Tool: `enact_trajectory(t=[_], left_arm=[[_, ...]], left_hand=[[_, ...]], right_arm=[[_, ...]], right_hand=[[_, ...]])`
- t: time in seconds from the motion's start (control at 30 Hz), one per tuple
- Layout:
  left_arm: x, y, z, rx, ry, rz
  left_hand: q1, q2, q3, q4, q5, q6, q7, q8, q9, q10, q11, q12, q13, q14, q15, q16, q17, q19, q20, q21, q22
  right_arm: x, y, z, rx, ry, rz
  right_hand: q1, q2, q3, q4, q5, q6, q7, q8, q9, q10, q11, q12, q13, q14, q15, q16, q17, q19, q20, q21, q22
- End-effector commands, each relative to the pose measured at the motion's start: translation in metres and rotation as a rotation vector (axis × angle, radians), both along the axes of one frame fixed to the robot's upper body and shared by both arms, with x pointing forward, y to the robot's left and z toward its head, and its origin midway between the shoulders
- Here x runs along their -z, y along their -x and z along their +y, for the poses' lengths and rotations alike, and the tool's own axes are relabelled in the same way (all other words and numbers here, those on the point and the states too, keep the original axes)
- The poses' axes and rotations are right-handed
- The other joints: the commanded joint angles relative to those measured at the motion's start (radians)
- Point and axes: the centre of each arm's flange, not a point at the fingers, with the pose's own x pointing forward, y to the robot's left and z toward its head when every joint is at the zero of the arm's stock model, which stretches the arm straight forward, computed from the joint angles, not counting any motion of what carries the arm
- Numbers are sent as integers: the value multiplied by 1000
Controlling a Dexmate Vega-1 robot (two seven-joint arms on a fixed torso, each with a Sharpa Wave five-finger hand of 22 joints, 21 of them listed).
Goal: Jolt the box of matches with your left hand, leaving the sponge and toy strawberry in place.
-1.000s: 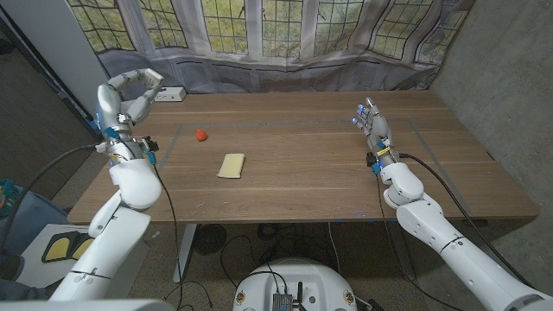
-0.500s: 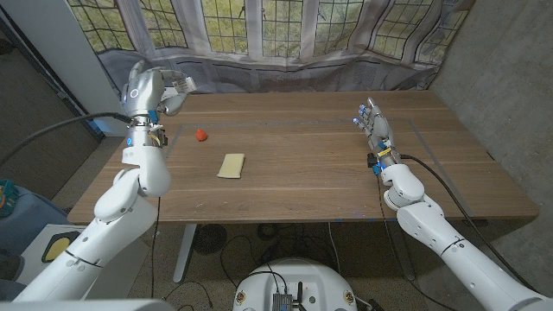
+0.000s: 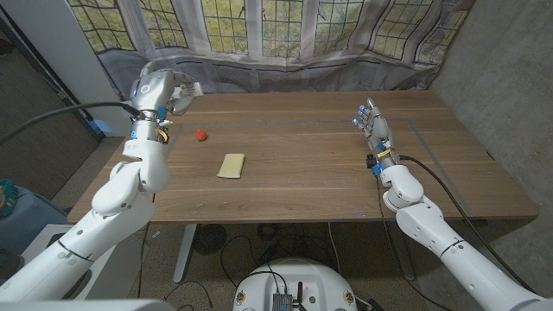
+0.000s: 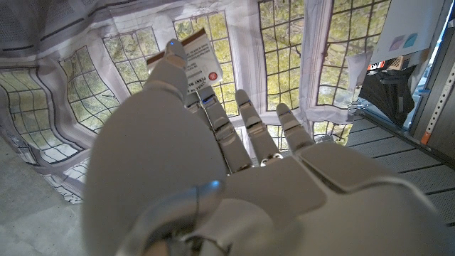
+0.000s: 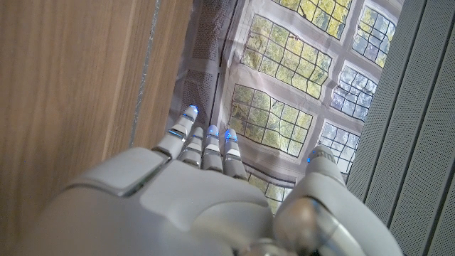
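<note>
My left hand [image 3: 169,89] is raised over the table's far left corner, its fingers partly closed. In the left wrist view the box of matches [image 4: 197,60], white-labelled with a red dot and a brown edge, shows just past the fingertips of that hand [image 4: 213,163]; whether they touch it I cannot tell. The red toy strawberry [image 3: 200,135] lies on the table a little nearer than the left hand. The yellow sponge [image 3: 231,165] lies to the strawberry's right and nearer still. My right hand [image 3: 372,123] stands on its edge at the table's right, fingers straight, holding nothing; its palm shows in its wrist view [image 5: 206,192].
The wooden table [image 3: 302,186] has a thin taped rectangle marked on it. A cloth printed with windows [image 3: 285,34] hangs right behind the far edge. A black cable [image 3: 60,117] runs along my left arm.
My left hand has come down a little and shifted slightly right over the far left corner where the white box lay. The right hand, the strawberry and the sponge have stayed put.
</note>
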Motion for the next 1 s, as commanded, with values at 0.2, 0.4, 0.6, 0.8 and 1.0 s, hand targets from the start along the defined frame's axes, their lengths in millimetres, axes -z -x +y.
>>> enact_trajectory(t=[0.2,0.4,0.6,0.8,1.0], left_arm=[[5,-6,5,-34,-3,127],[7,-7,9,-46,-16,165],[10,-7,9,-62,-31,203],[12,-6,12,-76,-44,252],[15,-6,14,-94,-52,289]], left_hand=[[-18,17,18,6,7,44,-21,4,6,51,-40,11,45,-5,-115,0,2,2,7,2,3],[-18,17,19,5,6,42,-19,3,6,51,-40,10,46,-6,-114,0,2,3,12,3,3],[-19,17,20,5,6,41,-17,2,6,51,-40,10,47,-7,-112,0,2,1,13,2,3],[-20,16,20,6,6,42,-18,2,6,51,-40,9,49,-8,-110,1,2,0,16,2,3],[-21,17,20,6,5,42,-16,2,6,50,-40,8,49,-9,-108,1,2,-3,19,1,3]], right_arm=[[-1,-5,3,-3,1,5],[-2,-7,5,-9,3,6],[-3,-7,5,-10,6,4],[-3,-7,6,-13,12,5],[-4,-7,8,-15,15,5]], right_hand=[[4,8,0,1,3,9,0,-1,3,10,2,-4,6,9,3,0,3,11,1,-1,4],[4,8,-1,1,3,9,0,-1,3,9,3,-4,6,9,2,0,3,11,0,-1,4],[4,8,0,1,3,9,1,-1,3,10,3,-4,6,9,1,-1,3,11,0,-1,4],[4,8,0,1,3,10,0,-1,3,10,2,-4,6,9,2,0,3,10,1,-2,4],[4,9,0,2,3,10,1,-1,3,10,3,-4,6,9,3,0,3,10,1,-2,4]])
